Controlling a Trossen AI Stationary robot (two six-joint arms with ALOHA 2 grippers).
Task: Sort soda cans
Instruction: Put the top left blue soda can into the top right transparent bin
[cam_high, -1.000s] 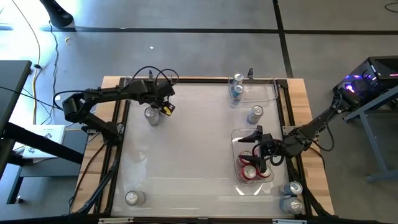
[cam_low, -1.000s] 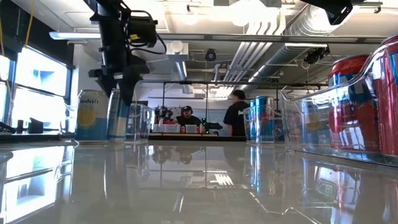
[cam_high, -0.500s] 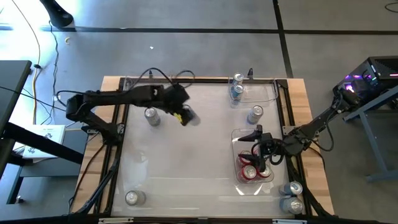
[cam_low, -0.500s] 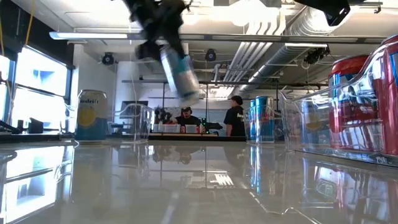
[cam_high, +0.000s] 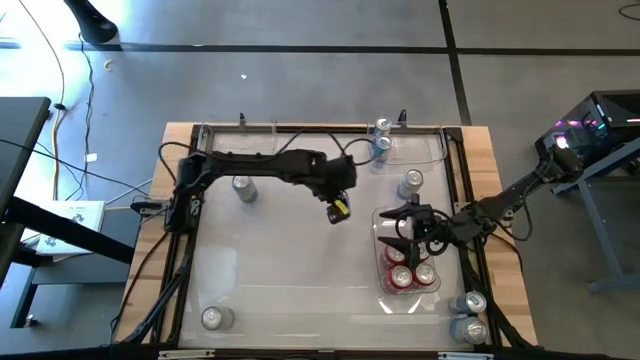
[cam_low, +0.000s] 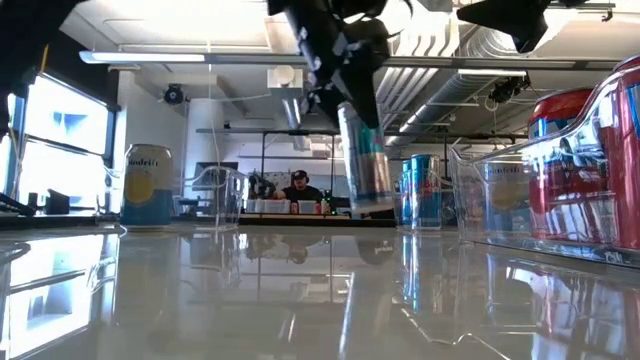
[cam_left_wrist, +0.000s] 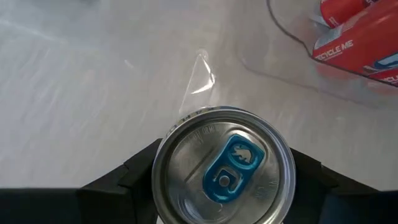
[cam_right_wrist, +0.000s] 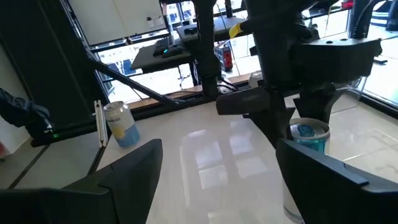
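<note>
My left gripper (cam_high: 337, 203) hangs over the table's middle, shut on a silver soda can with a blue tab (cam_left_wrist: 222, 167), which shows tilted in the low view (cam_low: 365, 165). My right gripper (cam_high: 402, 226) is open with nothing between its fingers, above the far end of a clear bin (cam_high: 377, 242) holding red cans (cam_high: 404, 275). Another can (cam_high: 243, 187) stands on its base at the far left, and one (cam_high: 410, 183) stands right of my left gripper. My left gripper pinches the can's side wall just below the top rim (cam_left_wrist: 163, 163) between its two fingers (cam_left_wrist: 134, 180), one on each side. The fingers come from above, slanting down. The can hangs below them, tilted, lifted clear of the table (cam_low: 300, 290).
A second clear bin (cam_high: 432, 152) at the far right holds two blue cans (cam_high: 379, 140). One can (cam_high: 213, 317) stands at the near left corner, two more (cam_high: 470, 312) at the near right corner. Open tabletop lies between the arms and toward the near edge.
My left gripper has lifted the silver can from beside the far-left can and carried it toward the table's right, toward the bin of red cans, rolling its wrist as it went. The can now hangs tilted, clear of the table. The far-left can stayed where it was.
</note>
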